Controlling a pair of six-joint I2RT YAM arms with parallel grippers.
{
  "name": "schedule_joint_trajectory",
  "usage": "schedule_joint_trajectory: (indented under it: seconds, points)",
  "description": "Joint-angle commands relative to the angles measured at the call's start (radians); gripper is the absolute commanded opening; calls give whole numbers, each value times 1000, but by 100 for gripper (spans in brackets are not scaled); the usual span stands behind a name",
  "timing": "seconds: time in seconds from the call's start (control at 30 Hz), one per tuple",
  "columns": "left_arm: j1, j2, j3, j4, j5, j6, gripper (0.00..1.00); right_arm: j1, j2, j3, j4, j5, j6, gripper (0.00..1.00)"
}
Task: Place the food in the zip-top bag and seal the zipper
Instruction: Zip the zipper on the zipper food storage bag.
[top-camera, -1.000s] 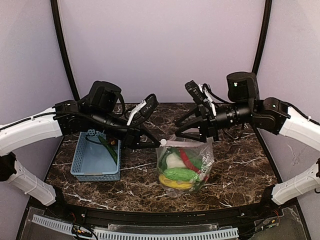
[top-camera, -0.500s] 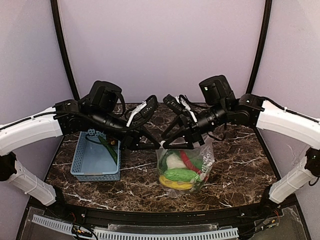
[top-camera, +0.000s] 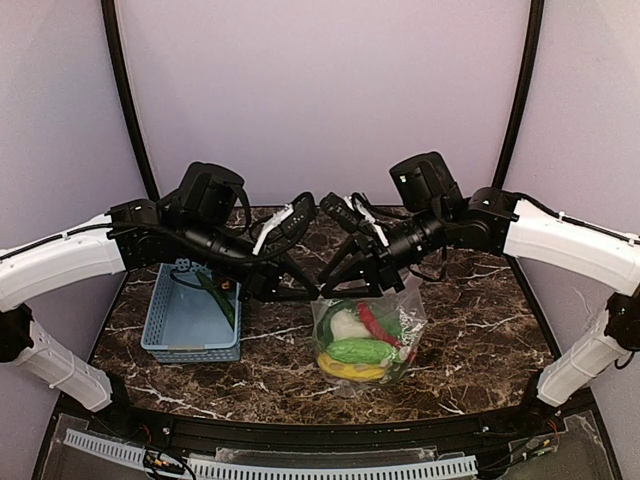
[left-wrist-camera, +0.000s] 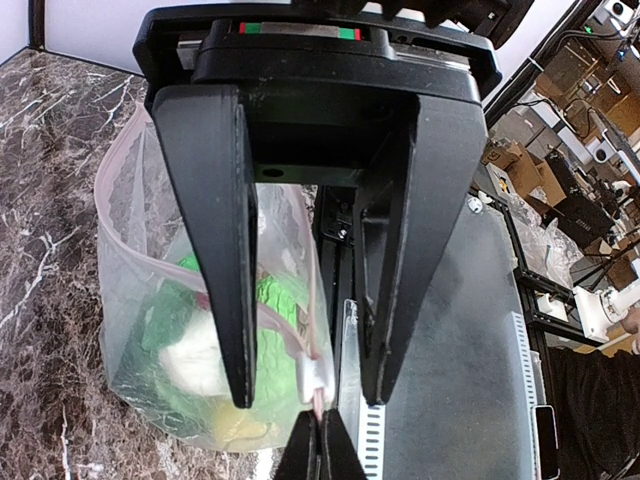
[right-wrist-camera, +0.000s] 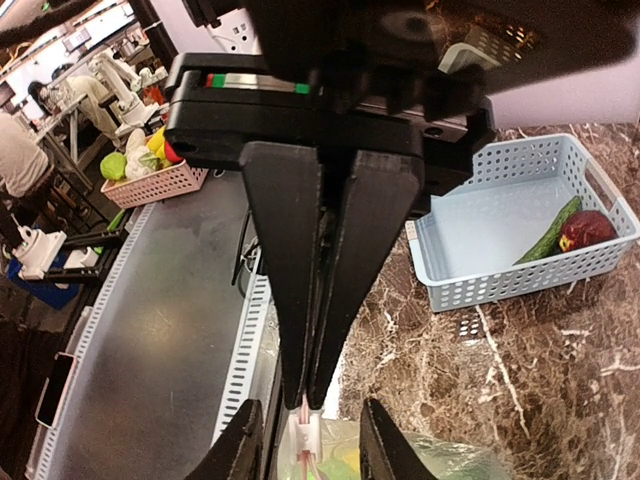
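Note:
The clear zip-top bag (top-camera: 366, 335) stands on the marble table with food inside: green leafy, white, red and yellow pieces. My right gripper (top-camera: 316, 296) is shut on the left end of the pink zipper (left-wrist-camera: 236, 303), right beside the white slider tab (left-wrist-camera: 315, 376). My left gripper (top-camera: 338, 290) faces it, open, its fingers standing either side of the slider (right-wrist-camera: 305, 436) without touching it. A green long piece (right-wrist-camera: 548, 236) and a dark red fruit (right-wrist-camera: 586, 229) lie in the basket.
The light blue basket (top-camera: 172, 330) sits at the left of the table, close under my left arm. The table's front edge and a slotted metal rail (top-camera: 300, 468) run along the near side.
My right gripper has travelled left along the bag's top edge to the left corner, ending nose to nose with the left gripper. The left gripper and the bag have stayed put.

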Motion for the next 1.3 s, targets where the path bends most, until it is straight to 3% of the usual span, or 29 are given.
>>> schedule_joint_trajectory:
  seconds: [0.0,0.27,0.43,0.93,1.27]
  points:
    - [3,-16,39,-9,10,15,1,6,11,7,-11,-11,-6,29]
    - [6,-27,37,-13,5,17,1,5,14,-5,-8,22,-8,33]
    - [6,-29,35,-14,5,16,1,5,15,-7,-1,25,-5,40]
    - [16,-66,7,3,-23,13,1,5,-22,-42,19,41,10,1]
    - [23,-92,3,-2,-55,16,1,4,-66,-60,44,71,20,0]
